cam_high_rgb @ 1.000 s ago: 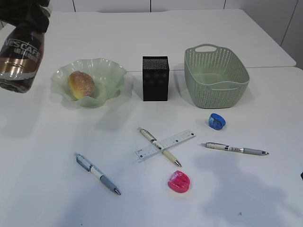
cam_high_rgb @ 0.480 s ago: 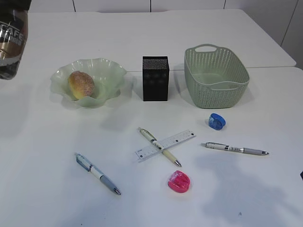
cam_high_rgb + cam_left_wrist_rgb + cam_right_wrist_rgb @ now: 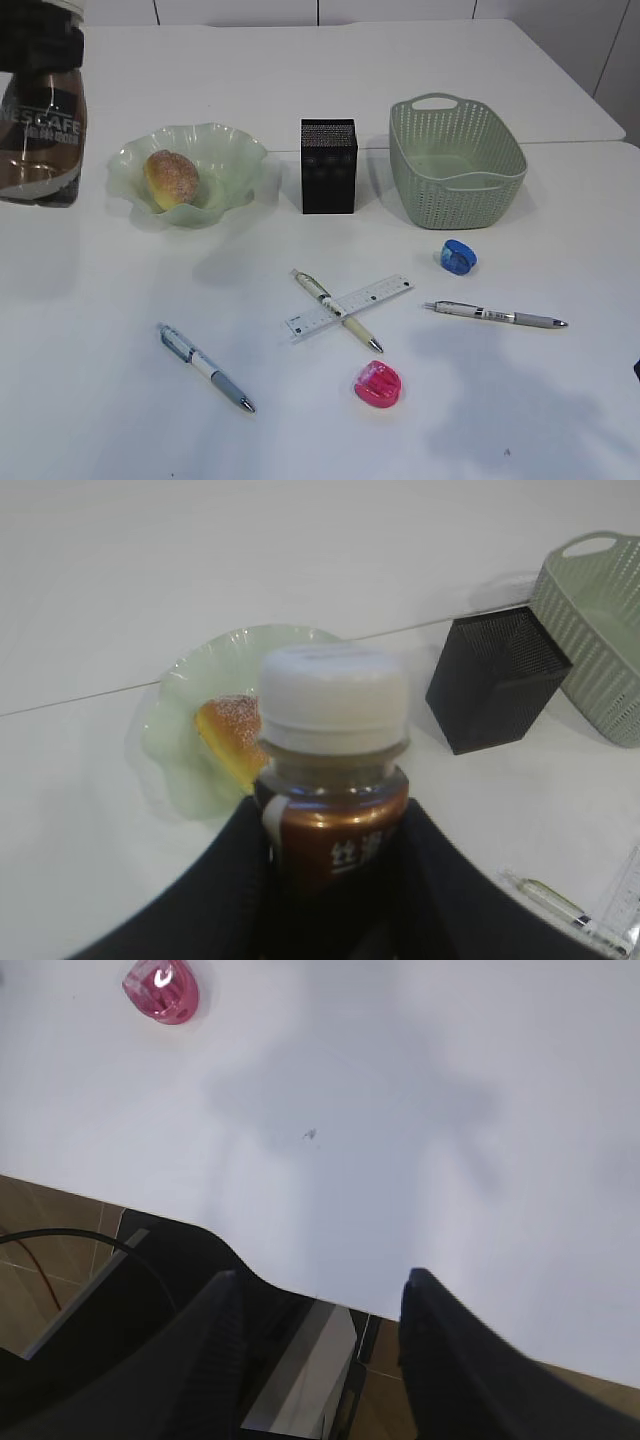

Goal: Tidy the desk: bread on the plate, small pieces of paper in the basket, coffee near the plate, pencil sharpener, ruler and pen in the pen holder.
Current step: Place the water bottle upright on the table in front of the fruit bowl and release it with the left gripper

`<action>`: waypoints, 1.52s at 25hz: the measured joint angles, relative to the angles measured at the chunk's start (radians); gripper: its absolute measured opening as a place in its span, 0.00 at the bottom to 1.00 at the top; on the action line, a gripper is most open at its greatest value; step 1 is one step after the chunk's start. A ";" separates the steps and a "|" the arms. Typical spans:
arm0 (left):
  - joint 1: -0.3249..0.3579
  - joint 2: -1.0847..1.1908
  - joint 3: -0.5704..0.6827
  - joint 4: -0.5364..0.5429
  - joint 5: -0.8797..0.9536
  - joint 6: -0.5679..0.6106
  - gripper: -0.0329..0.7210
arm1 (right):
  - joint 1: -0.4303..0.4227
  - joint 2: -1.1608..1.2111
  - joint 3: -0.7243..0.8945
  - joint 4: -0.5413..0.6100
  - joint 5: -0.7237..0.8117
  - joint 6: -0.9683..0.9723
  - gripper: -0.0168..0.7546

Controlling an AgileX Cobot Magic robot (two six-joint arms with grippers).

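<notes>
- My left gripper (image 3: 330,880) is clamped around the body of the coffee (image 3: 42,110), its two dark fingers hugging the brown bottle just under the white cap; the bottle hangs upright, and I cannot say whether its base touches the desk (image 3: 120,420).
- From that gripper, the plate (image 3: 190,695) lies just ahead and a little left, with the bread (image 3: 232,735) already resting in it.
- The step in hand, as I judge it, is setting the coffee down near the plate. I would lower it straight, keep it vertical, and let go only once the base sits flat.
- I want a bare patch beside the ruffled rim, not on it: a nudge could rock the glass dish.
- Ahead and right of the left gripper stands the pen holder (image 3: 497,678), and beyond it the basket (image 3: 600,630); both are well clear of the drop spot.
- My right gripper (image 3: 320,1305) is spread apart and holds nothing, hovering at the near edge of the desk, with the pink pencil sharpener (image 3: 160,988) ahead to its left.
- I see no paper wads on the desk.
</notes>
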 joint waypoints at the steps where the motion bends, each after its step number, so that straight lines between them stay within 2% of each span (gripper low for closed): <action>1: 0.000 0.000 0.031 0.000 -0.039 0.000 0.34 | 0.000 0.000 0.000 0.001 0.000 0.000 0.55; 6: 0.000 0.000 0.176 0.000 -0.239 0.000 0.34 | 0.000 0.000 0.000 0.001 -0.001 0.000 0.55; 17: 0.000 -0.003 0.516 -0.005 -0.882 0.002 0.34 | 0.000 0.000 0.000 0.005 -0.007 0.000 0.55; 21: 0.000 -0.006 0.616 -0.041 -1.095 0.002 0.34 | 0.000 0.000 0.000 0.007 -0.010 0.000 0.55; 25: 0.000 -0.010 0.648 -0.088 -1.164 0.006 0.34 | 0.000 0.000 0.000 0.012 -0.015 0.000 0.55; 38: 0.000 0.021 0.649 -0.090 -1.206 0.066 0.34 | 0.000 0.000 0.000 0.017 -0.015 -0.002 0.55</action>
